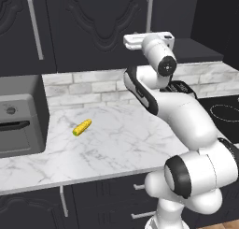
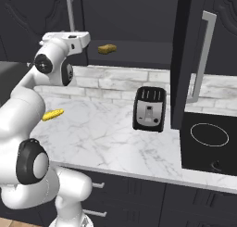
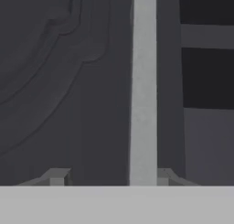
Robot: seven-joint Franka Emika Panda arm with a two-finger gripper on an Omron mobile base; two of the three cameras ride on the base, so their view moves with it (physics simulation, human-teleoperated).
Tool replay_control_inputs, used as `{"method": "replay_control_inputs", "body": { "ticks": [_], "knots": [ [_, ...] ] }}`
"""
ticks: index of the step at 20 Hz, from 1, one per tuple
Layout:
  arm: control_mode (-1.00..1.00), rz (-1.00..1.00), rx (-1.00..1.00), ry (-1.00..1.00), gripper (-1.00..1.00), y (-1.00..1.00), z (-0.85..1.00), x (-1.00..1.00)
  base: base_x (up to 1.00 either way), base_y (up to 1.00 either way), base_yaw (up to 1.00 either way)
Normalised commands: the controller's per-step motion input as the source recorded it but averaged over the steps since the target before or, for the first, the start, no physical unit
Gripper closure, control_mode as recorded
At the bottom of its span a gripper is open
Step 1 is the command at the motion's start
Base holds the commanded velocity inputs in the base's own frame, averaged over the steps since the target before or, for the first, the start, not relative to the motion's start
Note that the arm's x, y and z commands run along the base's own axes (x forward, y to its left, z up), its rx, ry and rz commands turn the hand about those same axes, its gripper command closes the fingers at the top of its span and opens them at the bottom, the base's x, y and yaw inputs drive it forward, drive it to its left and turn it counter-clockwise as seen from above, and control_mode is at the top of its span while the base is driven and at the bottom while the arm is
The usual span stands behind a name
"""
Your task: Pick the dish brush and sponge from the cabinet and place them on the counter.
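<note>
**Gripper at cabinet handle; sponge on shelf**

Count: one sponge (image 2: 107,48), one corn cob (image 1: 82,127), one toaster (image 2: 149,109). The sponge is a small yellow-tan block lying on the open cabinet (image 2: 139,17) shelf, above the far bench (image 1: 116,144). The gripper (image 3: 107,177) faces a carved dark door, jaws partly open, with the silver bar handle (image 3: 143,86) against the right fingertip (image 3: 163,176). It is not gripping the handle.

Matt charcoal cabinet (image 1: 93,22) doors with carved panels and brushed silver bar handle (image 3: 144,86); white grey-veined marble worktop (image 2: 106,138), smooth; glossy black toaster (image 2: 149,109); porous yellow sponge (image 2: 107,48).
</note>
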Motion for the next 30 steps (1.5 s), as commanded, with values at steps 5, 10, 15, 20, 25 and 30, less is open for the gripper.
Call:
{"method": "replay_control_inputs", "body": {
  "ticks": [5,10,15,20,25,30],
  "knots": [
    [-1.0,0.0,0.08,0.1,1.0,-0.31,0.06,0.0,0.0,0.0,0.0],
    [-1.0,0.0,0.04,0.04,1.0,-0.33,0.02,0.0,0.0,0.0,0.0],
    [-1.0,0.0,0.02,0.04,1.0,-0.11,0.0,0.0,0.0,0.0,0.0],
    [-1.0,0.0,0.05,0.14,1.0,0.0,0.02,-0.1,0.0,0.0,0.0],
    [-1.0,0.0,0.03,0.13,1.0,0.21,0.0,-0.39,0.0,0.0,0.0],
    [-1.0,-0.01,0.0,0.02,1.0,0.33,0.0,-0.43,0.0,0.0,0.0]
  ]
}}
